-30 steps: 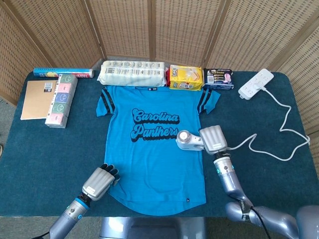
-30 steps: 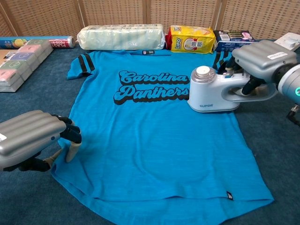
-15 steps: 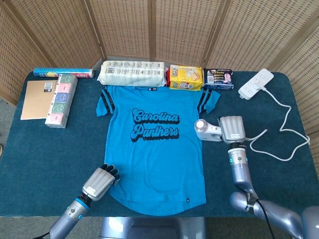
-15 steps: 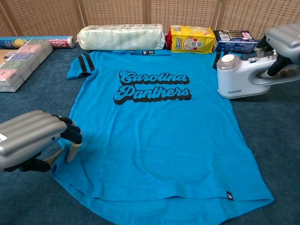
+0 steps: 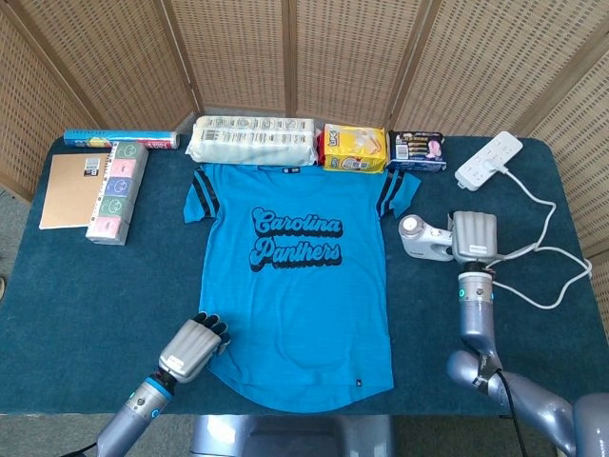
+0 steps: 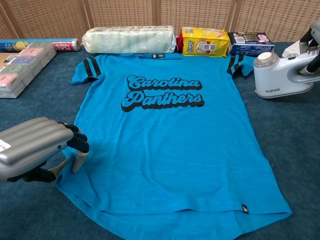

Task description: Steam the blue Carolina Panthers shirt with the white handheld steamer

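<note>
So over on the near left, the left hand [image 6: 37, 150] sits at the bottom-left hem of the blue Carolina Panthers shirt [image 5: 295, 286], fingers [image 6: 77, 145] curled down and pressing the fabric to the tabletop [image 5: 95, 295], pinning that corner flat. The shirt lies spread out, logo up, mid-table. Off to the right, the white handheld steamer [image 5: 424, 238] sits just beside the shirt's right sleeve, off the fabric, with the right hand [image 5: 473, 236] wrapped around its handle. Looks to me like a pause between passes or being parked. If more steaming's needed, the steamer has to travel left over the shirt.
</note>
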You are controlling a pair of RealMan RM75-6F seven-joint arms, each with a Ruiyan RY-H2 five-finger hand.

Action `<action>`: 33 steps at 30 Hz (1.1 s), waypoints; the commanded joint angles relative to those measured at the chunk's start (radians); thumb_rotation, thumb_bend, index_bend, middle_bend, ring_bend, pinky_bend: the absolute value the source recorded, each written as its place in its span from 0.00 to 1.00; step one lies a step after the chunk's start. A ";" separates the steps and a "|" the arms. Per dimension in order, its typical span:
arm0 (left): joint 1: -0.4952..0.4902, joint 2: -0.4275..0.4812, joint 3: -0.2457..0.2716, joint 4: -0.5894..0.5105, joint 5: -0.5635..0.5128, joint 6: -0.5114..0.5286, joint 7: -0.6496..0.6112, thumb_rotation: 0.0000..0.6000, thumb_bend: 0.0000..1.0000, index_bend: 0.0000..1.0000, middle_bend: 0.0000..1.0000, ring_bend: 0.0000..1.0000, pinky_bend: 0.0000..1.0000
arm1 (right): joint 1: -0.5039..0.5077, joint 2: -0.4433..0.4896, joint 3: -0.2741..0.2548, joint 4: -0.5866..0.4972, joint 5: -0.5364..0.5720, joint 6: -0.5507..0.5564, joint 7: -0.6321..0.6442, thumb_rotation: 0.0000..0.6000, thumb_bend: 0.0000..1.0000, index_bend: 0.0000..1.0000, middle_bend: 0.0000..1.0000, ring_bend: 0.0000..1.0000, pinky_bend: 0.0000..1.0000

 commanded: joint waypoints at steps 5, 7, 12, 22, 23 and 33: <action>0.002 0.004 0.001 -0.001 -0.002 0.003 0.000 1.00 0.56 0.61 0.45 0.32 0.33 | 0.014 -0.048 0.004 0.071 0.023 -0.019 0.007 1.00 0.31 0.66 0.72 0.79 0.75; 0.002 0.005 0.002 -0.001 -0.002 0.004 -0.001 1.00 0.56 0.61 0.45 0.32 0.33 | 0.017 -0.057 0.005 0.087 0.030 -0.024 0.002 1.00 0.31 0.65 0.72 0.79 0.75; 0.001 0.005 0.002 -0.002 -0.002 0.004 -0.005 1.00 0.56 0.61 0.45 0.32 0.33 | 0.024 -0.077 0.013 0.118 0.056 -0.041 -0.007 1.00 0.31 0.62 0.70 0.76 0.73; 0.001 0.000 0.004 0.006 -0.004 0.000 -0.010 1.00 0.56 0.61 0.46 0.32 0.33 | 0.019 -0.061 0.022 0.102 0.127 -0.114 -0.033 1.00 0.31 0.37 0.46 0.49 0.44; 0.001 -0.001 0.003 0.007 -0.004 0.000 -0.010 1.00 0.56 0.61 0.46 0.32 0.33 | 0.019 -0.056 0.022 0.096 0.133 -0.117 -0.039 1.00 0.31 0.35 0.44 0.47 0.42; 0.001 -0.001 0.004 0.007 -0.003 0.002 -0.007 1.00 0.56 0.61 0.45 0.32 0.33 | 0.011 -0.023 0.020 0.046 0.137 -0.108 -0.034 1.00 0.29 0.12 0.27 0.28 0.26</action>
